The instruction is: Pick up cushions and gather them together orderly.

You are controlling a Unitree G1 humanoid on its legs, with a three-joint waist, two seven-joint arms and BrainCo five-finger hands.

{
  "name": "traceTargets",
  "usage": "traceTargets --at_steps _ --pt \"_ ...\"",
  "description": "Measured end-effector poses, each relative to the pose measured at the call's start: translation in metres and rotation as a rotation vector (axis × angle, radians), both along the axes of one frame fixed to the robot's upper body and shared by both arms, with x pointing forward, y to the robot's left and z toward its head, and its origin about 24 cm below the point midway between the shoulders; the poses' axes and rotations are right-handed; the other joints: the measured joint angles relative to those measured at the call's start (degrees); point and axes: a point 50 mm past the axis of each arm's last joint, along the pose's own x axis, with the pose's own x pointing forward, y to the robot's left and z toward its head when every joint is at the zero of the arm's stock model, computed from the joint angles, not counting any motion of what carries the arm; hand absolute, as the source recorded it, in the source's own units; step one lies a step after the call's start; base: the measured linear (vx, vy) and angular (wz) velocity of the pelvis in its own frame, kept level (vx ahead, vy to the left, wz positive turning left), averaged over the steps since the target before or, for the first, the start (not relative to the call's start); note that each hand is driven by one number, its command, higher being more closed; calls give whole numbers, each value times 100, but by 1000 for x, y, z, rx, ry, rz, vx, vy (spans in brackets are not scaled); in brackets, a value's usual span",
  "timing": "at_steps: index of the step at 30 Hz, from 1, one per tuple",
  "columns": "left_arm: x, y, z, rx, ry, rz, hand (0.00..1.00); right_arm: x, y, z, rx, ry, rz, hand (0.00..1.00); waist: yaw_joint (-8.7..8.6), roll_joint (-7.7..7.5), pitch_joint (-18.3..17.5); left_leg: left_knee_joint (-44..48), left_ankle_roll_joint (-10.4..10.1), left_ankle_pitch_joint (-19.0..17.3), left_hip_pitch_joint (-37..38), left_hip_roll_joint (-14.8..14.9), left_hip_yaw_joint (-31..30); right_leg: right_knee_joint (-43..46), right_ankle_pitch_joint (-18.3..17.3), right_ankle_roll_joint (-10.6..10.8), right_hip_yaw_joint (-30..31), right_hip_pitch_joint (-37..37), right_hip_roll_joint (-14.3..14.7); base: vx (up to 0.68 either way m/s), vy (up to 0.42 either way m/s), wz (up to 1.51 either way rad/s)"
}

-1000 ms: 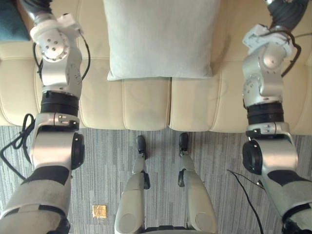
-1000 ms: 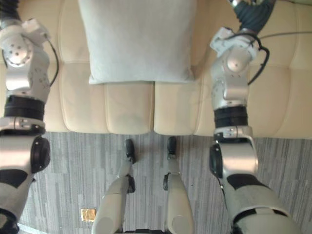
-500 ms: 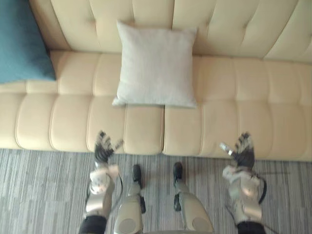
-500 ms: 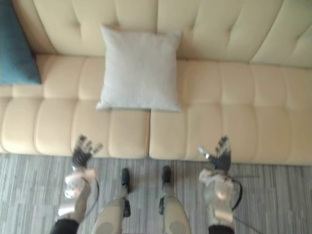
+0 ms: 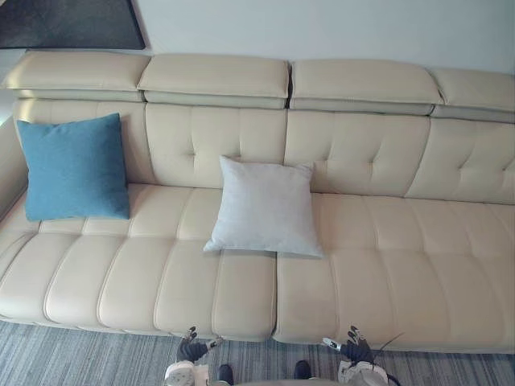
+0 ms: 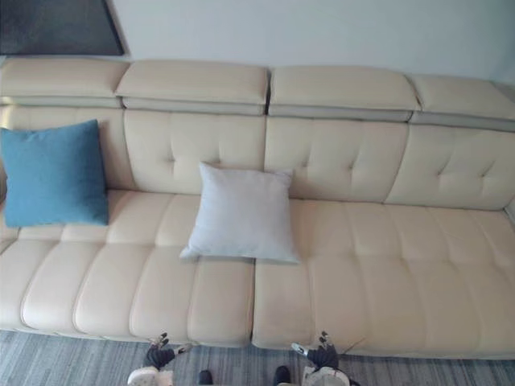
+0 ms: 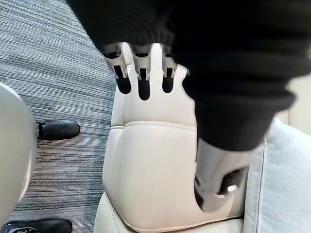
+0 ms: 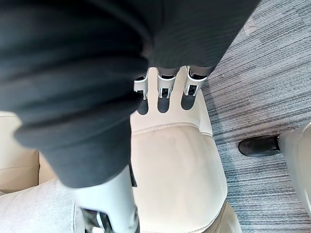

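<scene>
A light grey cushion [image 5: 265, 207] leans against the backrest in the middle of a cream sofa [image 5: 386, 265]. A blue cushion [image 5: 74, 166] stands upright at the sofa's left end, well apart from the grey one. My left hand [image 5: 191, 351] and right hand [image 5: 354, 351] hover low at the sofa's front edge, both open with fingers spread and holding nothing. In the left wrist view the straight fingers [image 7: 142, 68] point over the seat, with the grey cushion's edge [image 7: 286, 184] beside them. The right wrist view shows straight fingers [image 8: 165, 82] and a corner of the grey cushion [image 8: 34, 208].
Grey striped carpet [image 5: 80, 358] runs along the sofa's front. A dark panel [image 5: 72, 22] hangs on the wall at the upper left. The sofa's right half holds no cushions.
The camera has drawn back, so the whole sofa now shows. Both arms have pulled back from either side of the grey cushion to the sofa's front edge. The cushion lies where it was.
</scene>
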Motion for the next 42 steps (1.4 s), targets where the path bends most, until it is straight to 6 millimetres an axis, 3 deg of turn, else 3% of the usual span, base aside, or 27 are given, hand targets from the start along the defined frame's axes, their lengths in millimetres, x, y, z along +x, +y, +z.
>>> traceTargets --at_steps 10,14,17,20,22,23,25,26,27,28,29,31,32,33,34,36,39,41,42 --pt "-10 9 -5 22 65 30 0 -21 4 -14 34 139 -9 0 -32 -29 29 1 -8 -21 262 63 188 54 -21 -5 -7 192 0 -13 -3 -4" --pt "-16 13 -7 22 90 60 0 -20 2 -14 26 159 -12 0 -31 -48 58 0 -7 -41 402 70 424 341 -142 -24 79 48 -35 -78 17 -29" --pt "-11 15 -6 31 79 54 0 -8 3 -11 8 140 15 0 -24 -110 194 4 6 -57 379 43 699 843 -223 12 -162 -265 -217 -99 22 -44" --pt "4 19 -1 69 61 -8 0 -3 6 -10 8 133 31 0 -66 -265 312 318 95 -186 88 9 748 1289 -314 32 -55 -628 -301 -85 -3 -8" --pt "12 19 1 81 47 -32 0 -1 4 -10 1 130 35 0 -53 -288 304 546 135 -165 -153 81 832 1038 -41 196 7 -659 -284 -17 10 -2" --pt "17 20 3 83 30 -28 0 7 4 -7 -5 112 46 0 -82 -235 381 637 155 -143 -255 180 834 2267 -616 -5 -205 -886 -373 -5 -13 7" --pt "19 27 6 105 16 -30 0 2 9 -10 8 130 53 0 -95 -328 338 822 164 -128 -309 156 721 3799 -1123 204 -451 -583 -706 10 -80 34" --pt "21 32 8 117 6 -31 0 -1 11 -12 14 146 58 0 -90 -423 275 1000 164 -128 -405 144 726 3818 -1152 245 -503 -366 -795 -9 -209 24" --pt "22 39 11 132 -4 -14 0 8 11 -10 12 131 68 0 -23 -536 236 1363 161 -128 -646 225 825 3306 -1257 365 -545 -222 -702 -20 -161 -1" --pt "21 39 10 129 -1 -8 0 13 10 -9 5 121 72 0 -1 -502 262 1492 161 -127 -713 289 900 3147 -1256 365 -585 -154 -653 -97 -191 -38" --pt "18 35 8 116 9 1 0 25 8 -4 -15 89 88 0 79 -382 320 1884 127 -98 -942 439 1085 2498 -1248 350 -568 121 -463 -129 -137 -52" --pt "12 22 4 72 23 13 0 39 -2 3 -57 50 104 0 123 -170 377 1765 111 -67 -1046 596 1191 1556 -1315 210 -603 402 -223 -125 -149 -31" --pt "14 19 3 64 21 7 0 41 -4 4 -64 45 104 0 121 -114 422 1729 95 -58 -1070 616 1179 1432 -1306 190 -633 445 -182 -224 -107 23" --pt "22 8 4 44 6 -17 0 43 -11 5 -86 45 100 0 108 51 582 1553 -27 78 -1105 664 1107 1182 -1185 -5 -778 502 -30 -305 -106 33" --pt "20 7 3 45 11 -26 0 40 -12 4 -86 58 98 0 100 112 640 1410 -65 233 -1081 694 1019 1184 -1160 -44 -847 501 31 -311 -96 31" --pt "18 7 3 41 18 -22 0 33 -12 1 -84 81 94 0 92 135 669 1214 -100 396 -927 721 980 1260 -1145 -70 -887 570 87 -205 -54 17" --pt "16 9 2 45 24 -22 0 22 -15 -3 -84 119 81 0 80 103 677 1191 -128 483 -837 635 666 1474 -1321 -272 -920 476 -10 -214 -7 0" --pt "16 8 2 33 21 -1 0 21 -17 -3 -83 120 66 0 48 75 701 1570 -90 190 -967 599 339 1637 -1333 -296 -785 265 -110 -193 82 -37" --pt "15 10 2 23 15 39 0 21 -19 -3 -81 116 42 0 77 68 706 2168 -80 -270 -1029 519 200 1735 -1309 -271 -565 101 -211 -123 137 -59"
